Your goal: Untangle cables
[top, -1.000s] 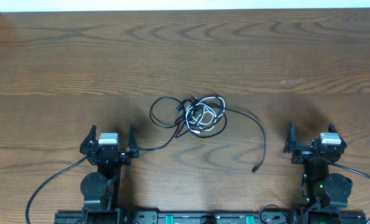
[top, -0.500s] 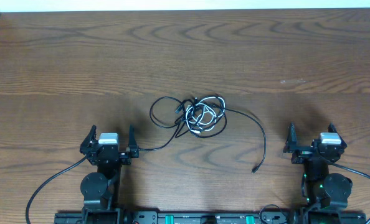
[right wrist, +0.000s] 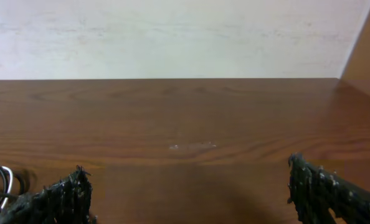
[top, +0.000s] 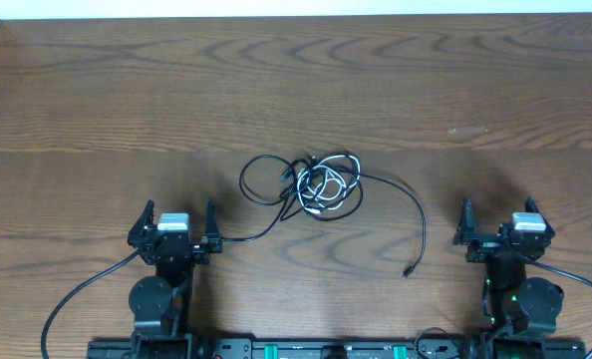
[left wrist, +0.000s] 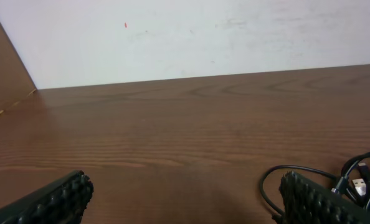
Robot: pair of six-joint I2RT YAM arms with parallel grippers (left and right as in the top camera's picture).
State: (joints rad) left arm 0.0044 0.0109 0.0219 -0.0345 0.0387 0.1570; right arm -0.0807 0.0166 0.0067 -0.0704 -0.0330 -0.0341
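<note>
Dark, wood-grained desk (top: 97, 100) fills the overhead view, with a pale wall (left wrist: 235, 37) behind its far edge. The cables (top: 316, 183) lie in a loose knot near the middle of the desk, between the two arms and a little farther out than either. A white cord (top: 328, 192) is wound through the black loops. One black cord (top: 421, 221) curves out of the knot toward the right and ends in a small plug on bare wood, well apart from the right claw (top: 497, 209). Another black strand (top: 266, 227) runs down and left to just beside the left claw (top: 179, 209); whether it touches a finger cannot be told. Both claws are spread wide with nothing between their fingers. From the left wrist, the knot shows at the lower right behind the inner finger (left wrist: 316, 202); from the right wrist, it peeks in at the lower left.
</note>
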